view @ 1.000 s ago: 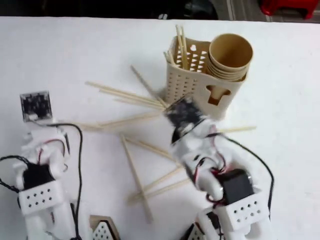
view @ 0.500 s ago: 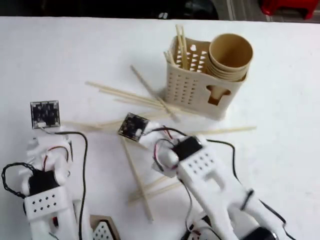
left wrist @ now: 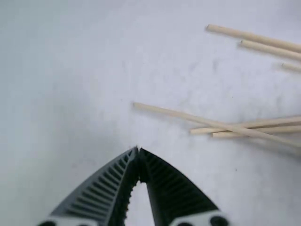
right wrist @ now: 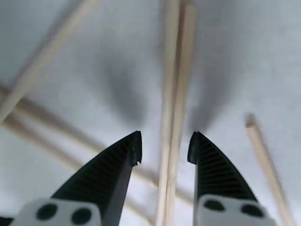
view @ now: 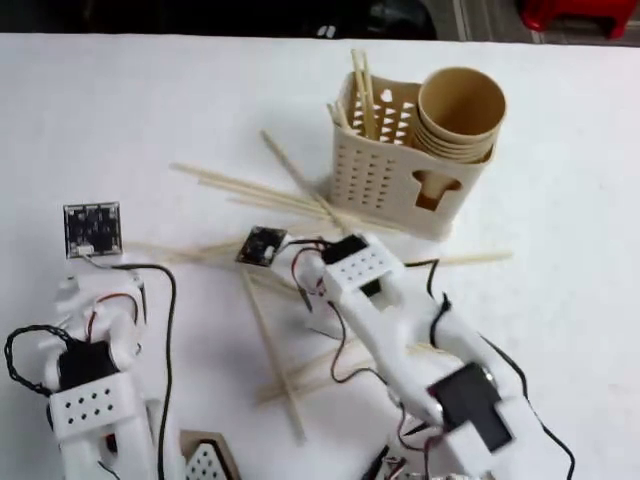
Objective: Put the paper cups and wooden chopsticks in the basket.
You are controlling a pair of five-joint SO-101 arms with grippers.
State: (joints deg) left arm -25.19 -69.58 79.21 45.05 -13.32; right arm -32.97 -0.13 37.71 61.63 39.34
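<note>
Jaws spread, the right gripper (right wrist: 163, 147) straddles two pale, slim wooden chopsticks (right wrist: 178, 66) lying side by side; the left gripper (left wrist: 139, 150) has its own pressed together over the white table (left wrist: 56, 70).

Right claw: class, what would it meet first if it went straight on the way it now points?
Most likely the pair of chopsticks lying side by side on the table, lined up between the open tips of the right claw; depth is unclear.

Paper cups (view: 460, 105) sit in the basket (view: 380, 175); chopsticks (view: 250, 188) lie scattered on the table (view: 150, 100) beside it.
</note>
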